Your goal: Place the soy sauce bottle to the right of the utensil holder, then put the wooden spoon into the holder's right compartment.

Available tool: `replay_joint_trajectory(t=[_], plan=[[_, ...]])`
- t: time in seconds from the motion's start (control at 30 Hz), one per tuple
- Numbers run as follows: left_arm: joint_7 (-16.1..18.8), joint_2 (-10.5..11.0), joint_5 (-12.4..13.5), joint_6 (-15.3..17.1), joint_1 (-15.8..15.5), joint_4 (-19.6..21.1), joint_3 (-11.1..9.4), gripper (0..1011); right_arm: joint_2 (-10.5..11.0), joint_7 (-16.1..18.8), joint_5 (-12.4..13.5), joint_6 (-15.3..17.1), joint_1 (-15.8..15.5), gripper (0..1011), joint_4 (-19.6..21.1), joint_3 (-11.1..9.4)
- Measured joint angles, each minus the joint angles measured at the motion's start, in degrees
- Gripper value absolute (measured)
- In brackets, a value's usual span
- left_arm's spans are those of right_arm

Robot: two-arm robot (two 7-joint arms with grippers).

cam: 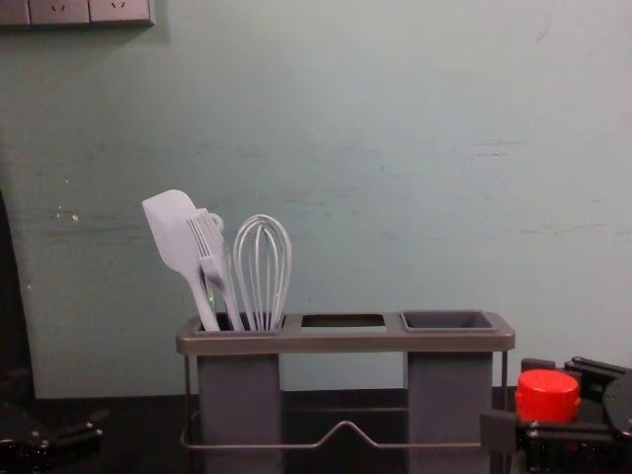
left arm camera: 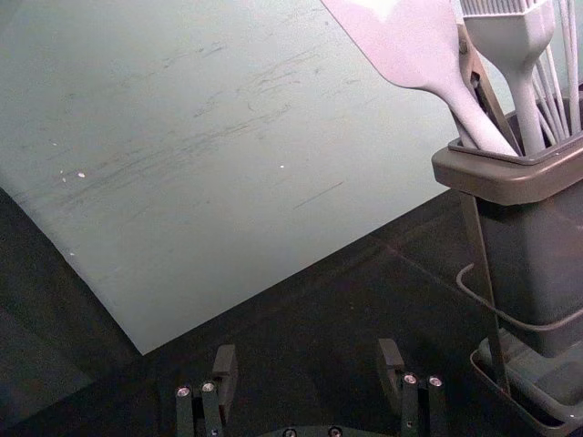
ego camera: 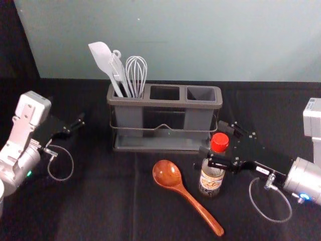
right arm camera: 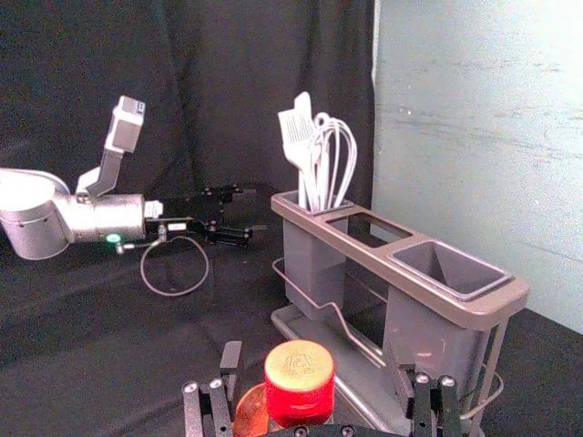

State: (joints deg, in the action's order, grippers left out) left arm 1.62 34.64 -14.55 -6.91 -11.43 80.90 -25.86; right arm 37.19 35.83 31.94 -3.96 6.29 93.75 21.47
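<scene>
1. soy sauce bottle (ego camera: 211,184) stands upright in front of the utensil holder (ego camera: 164,103), near its right end; the wooden spoon (ego camera: 188,196) lies just left of it.
2. right gripper (right arm camera: 315,355) reaches in from the right, nearer than the other arm, its fingers parted around the bottle with gaps beside the red cap (right arm camera: 299,382); it looks ready to close across the vertical axis, then carry rightward.
3. left gripper (left arm camera: 307,350) is idle at the left, spread and holding nothing.
4. label (ego camera: 209,179) and cap bear markings, too small to read.
</scene>
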Motion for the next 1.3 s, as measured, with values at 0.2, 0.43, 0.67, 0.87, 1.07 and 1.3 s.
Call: replay_joint_trajectory(t=[0.2, 0.43, 0.67, 0.87, 1.07, 1.3], plan=[[0.0, 0.0, 0.0, 0.0, 0.0, 0.0, 0.0, 1005, 0.06, 0.09, 0.01, 0.0, -0.05, 1003, 0.01, -0.03], [0.0, 0.0, 0.0, 0.0, 0.0, 0.0, 0.0, 1005, 0.09, 0.13, 0.04, -0.02, -0.08, 998, 0.05, -0.07], [0.0, 0.0, 0.0, 0.0, 0.0, 0.0, 0.0, 1005, 0.13, 0.15, 0.05, -0.06, -0.12, 820, 0.1, -0.11], [0.0, 0.0, 0.0, 0.0, 0.0, 0.0, 0.0, 1005, 0.15, 0.15, 0.05, -0.1, -0.15, 654, 0.13, -0.13], [0.0, 0.0, 0.0, 0.0, 0.0, 0.0, 0.0, 1005, 0.16, 0.15, 0.05, -0.11, -0.16, 479, 0.14, -0.14], [0.0, 0.0, 0.0, 0.0, 0.0, 0.0, 0.0, 1005, 0.16, 0.15, 0.05, -0.11, -0.15, 382, 0.14, -0.14]])
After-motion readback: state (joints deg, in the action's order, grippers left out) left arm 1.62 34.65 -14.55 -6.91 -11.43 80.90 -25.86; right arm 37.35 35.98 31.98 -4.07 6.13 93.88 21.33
